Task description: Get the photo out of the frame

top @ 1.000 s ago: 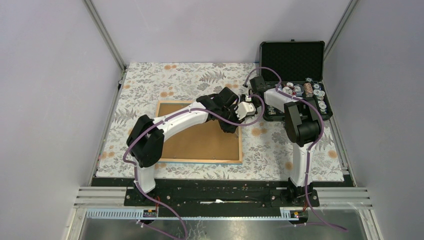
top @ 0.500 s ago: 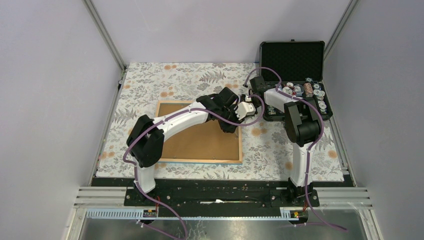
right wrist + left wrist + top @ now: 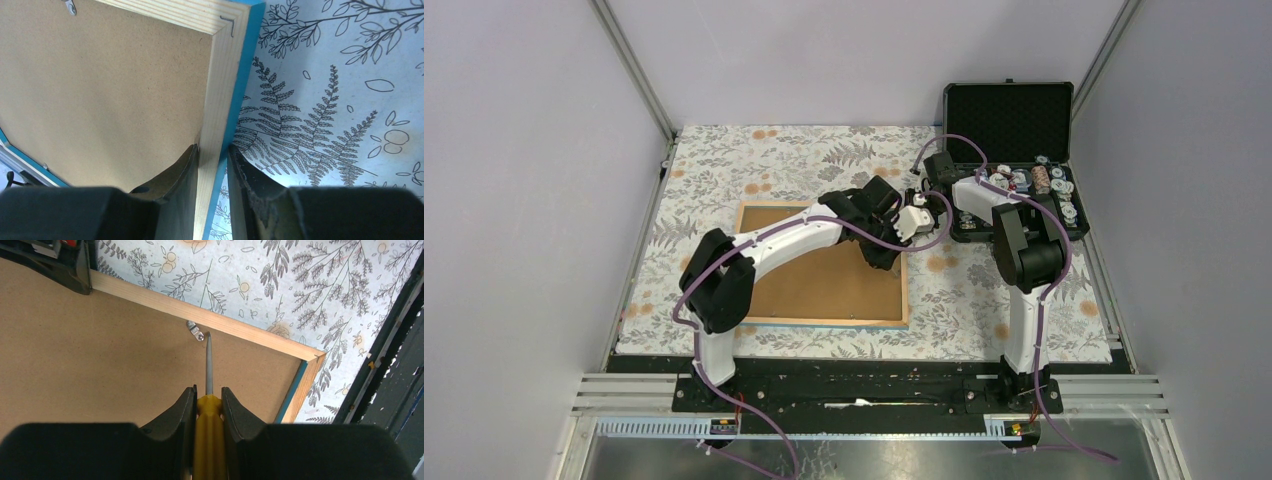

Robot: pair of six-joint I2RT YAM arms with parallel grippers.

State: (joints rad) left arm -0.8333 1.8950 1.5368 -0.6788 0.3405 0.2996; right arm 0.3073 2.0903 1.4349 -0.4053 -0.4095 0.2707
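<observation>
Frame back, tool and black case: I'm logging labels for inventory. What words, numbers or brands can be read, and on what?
No readable text anywhere.
The frame back: bare brown board, no print.
The screwdriver handle: plain yellow, no brand shown.
The black case: its small contents may carry labels, too small to read.

**No legible writing in any view**

No letters, numbers, brands or signs can be read. The brown back of the frame point(image 3: 100, 355), under the tip of the screwdriver point(image 3: 209, 360) held in the left gripper point(image 3: 208, 390), carries no print. The same holds for the pale wood rim between the fingers of the right gripper point(image 3: 214, 147). The small parts point(image 3: 1029, 185) in the open black case point(image 3: 1009, 110), beyond the right gripper, are too small in the overhead view for any label on them to be made out.
</observation>
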